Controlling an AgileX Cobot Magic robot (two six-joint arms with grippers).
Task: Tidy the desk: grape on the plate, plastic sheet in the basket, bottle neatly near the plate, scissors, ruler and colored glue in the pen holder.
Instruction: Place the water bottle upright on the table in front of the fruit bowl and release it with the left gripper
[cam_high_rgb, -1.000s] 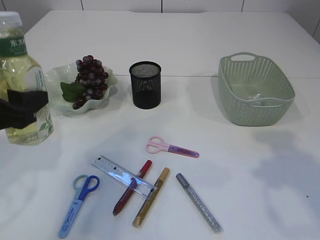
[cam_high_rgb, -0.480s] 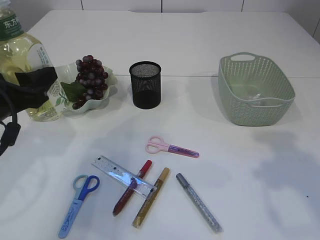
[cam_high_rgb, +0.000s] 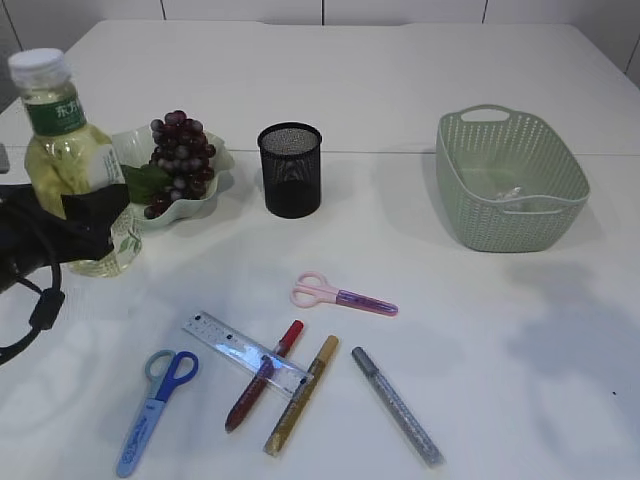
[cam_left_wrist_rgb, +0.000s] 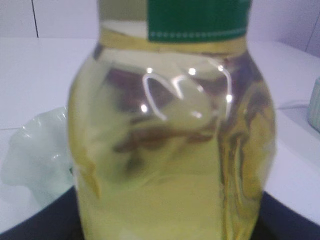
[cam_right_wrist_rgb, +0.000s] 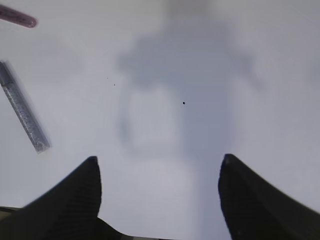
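My left gripper (cam_high_rgb: 88, 222) is shut on the bottle (cam_high_rgb: 72, 160) of yellow drink, which is held in the air, slightly tilted, just left of the pale green plate (cam_high_rgb: 215, 165) holding the grapes (cam_high_rgb: 180, 160); the bottle (cam_left_wrist_rgb: 172, 150) fills the left wrist view. The black mesh pen holder (cam_high_rgb: 291, 170) stands mid-table. Pink scissors (cam_high_rgb: 343, 296), blue scissors (cam_high_rgb: 157, 395), a clear ruler (cam_high_rgb: 245, 351) and red (cam_high_rgb: 263, 375), gold (cam_high_rgb: 301, 394) and silver glue pens (cam_high_rgb: 396, 404) lie at the front. The green basket (cam_high_rgb: 510, 180) holds the plastic sheet (cam_high_rgb: 512, 192). My right gripper (cam_right_wrist_rgb: 157, 172) is open and empty above the bare table.
In the right wrist view the silver glue pen (cam_right_wrist_rgb: 24, 115) lies at the left and the tip of the pink scissors (cam_right_wrist_rgb: 17, 17) shows at the top left. The plate's rim (cam_left_wrist_rgb: 35, 155) shows behind the bottle in the left wrist view.
My left gripper has carried the bottle to the right and away from the camera, and it is now held above the table near the plate. The other things have not moved.
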